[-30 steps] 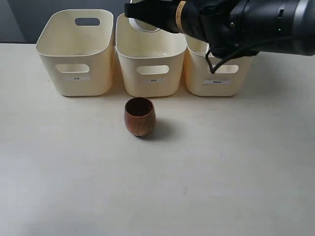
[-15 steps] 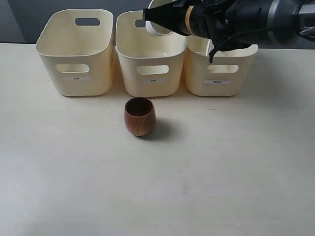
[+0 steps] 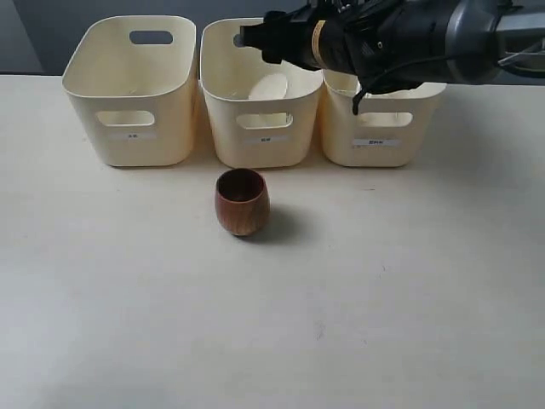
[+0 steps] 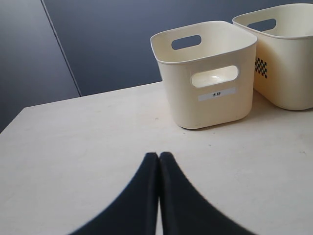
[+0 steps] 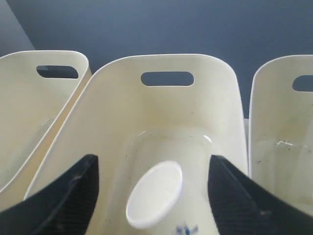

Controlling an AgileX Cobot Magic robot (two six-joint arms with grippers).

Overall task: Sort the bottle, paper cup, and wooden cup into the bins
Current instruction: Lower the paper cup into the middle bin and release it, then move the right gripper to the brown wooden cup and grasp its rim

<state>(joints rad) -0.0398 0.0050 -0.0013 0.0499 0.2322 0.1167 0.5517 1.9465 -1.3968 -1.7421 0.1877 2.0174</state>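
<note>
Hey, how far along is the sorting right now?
The paper cup now lies inside the middle bin, with the right tool open above it. The wooden cup stands on the table, unsorted. The bottle isn't visible. The left tool is shut and idle.

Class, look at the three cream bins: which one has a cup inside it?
The middle bin. The white paper cup sits in it, below the open right pincer. No cup shows in either of the bins beside it.

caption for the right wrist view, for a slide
Open right tool above the middle bin, paper cup lying tilted inside.
</note>
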